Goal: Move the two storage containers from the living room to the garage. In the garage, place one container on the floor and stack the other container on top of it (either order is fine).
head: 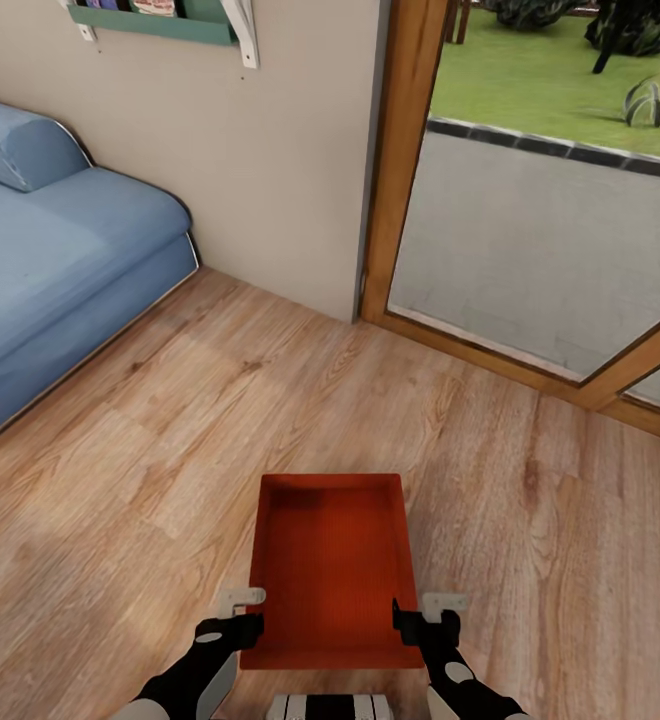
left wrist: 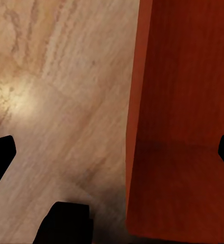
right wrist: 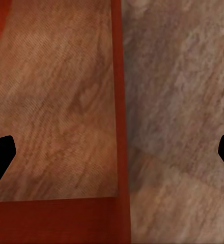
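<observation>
Storage container (head: pixel 332 570), red-orange and open-topped, sits low in my head view, just ahead of the robot's trunk, over the wood plank floor (head: pixel 170 420) of the living room. The blue sofa (head: pixel 60 280) is off to the left against the cream wall, and a wood-framed glass door (head: pixel 530 230) looks out on paving and grass to the right. My left gripper (head: pixel 238 618) sits at the container's near left wall and my right gripper (head: pixel 428 618) at its near right wall, one on each side; I cannot tell from here whether the box is lifted or resting.

In the left wrist view the container's orange wall (left wrist: pixel 135 127) runs between the dark fingers (left wrist: pixel 0 152), which stand wide apart with floor on one side and the box interior on the other, so nothing is clamped.

In the right wrist view the thin wall (right wrist: pixel 117 101) again passes between fingers (right wrist: pixel 0 157) that are spread, straddling it without pinching.

My judgement: before driving off I should seat both grippers evenly on the walls, close them together, keep the box level, then turn slowly away from the door frame
</observation>
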Robot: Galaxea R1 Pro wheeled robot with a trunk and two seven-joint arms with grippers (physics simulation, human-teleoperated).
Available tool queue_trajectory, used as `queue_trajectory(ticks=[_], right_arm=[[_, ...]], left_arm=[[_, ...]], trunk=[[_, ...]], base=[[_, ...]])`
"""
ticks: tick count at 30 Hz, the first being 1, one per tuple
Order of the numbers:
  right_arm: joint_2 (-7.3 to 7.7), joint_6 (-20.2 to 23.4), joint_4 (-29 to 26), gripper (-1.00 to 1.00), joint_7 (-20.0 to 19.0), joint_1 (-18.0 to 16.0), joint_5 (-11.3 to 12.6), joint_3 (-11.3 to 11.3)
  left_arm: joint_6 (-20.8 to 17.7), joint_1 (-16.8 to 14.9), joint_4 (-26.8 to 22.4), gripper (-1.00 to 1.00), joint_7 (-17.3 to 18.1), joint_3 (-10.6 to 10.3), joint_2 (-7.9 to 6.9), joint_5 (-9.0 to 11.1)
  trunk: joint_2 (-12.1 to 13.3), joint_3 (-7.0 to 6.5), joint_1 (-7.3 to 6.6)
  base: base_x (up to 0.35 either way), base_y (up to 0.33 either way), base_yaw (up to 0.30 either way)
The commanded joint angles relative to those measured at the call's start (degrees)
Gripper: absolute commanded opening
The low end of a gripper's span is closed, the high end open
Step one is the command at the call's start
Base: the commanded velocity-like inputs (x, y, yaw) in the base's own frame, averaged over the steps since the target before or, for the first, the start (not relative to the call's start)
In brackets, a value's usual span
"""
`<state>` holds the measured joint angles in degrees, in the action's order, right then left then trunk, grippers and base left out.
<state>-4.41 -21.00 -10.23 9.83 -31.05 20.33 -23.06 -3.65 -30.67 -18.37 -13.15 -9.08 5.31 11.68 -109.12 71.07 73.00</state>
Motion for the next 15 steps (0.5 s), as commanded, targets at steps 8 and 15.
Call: queue_trajectory(ticks=[8, 15], right_arm=[[0.01, -0.20, 0.03, 1.00, 0.28, -0.01, 0.42, -0.48], [0.01, -0.21, 0.03, 1.00, 0.21, 0.00, 0.03, -0.50]], left_arm=[[-0.30, 0.00, -0.17, 1.00, -0.46, -0.41, -0.04, 0.53], [-0.29, 0.00, -0.26, 1.00, -0.47, -0.34, -0.04, 0.53]], trunk=[[-3.24, 1.47, 1.76], [-4.84, 2.19, 2.64]], base=[[0.000, 0.000, 0.000], [0.000, 0.000, 0.000]])
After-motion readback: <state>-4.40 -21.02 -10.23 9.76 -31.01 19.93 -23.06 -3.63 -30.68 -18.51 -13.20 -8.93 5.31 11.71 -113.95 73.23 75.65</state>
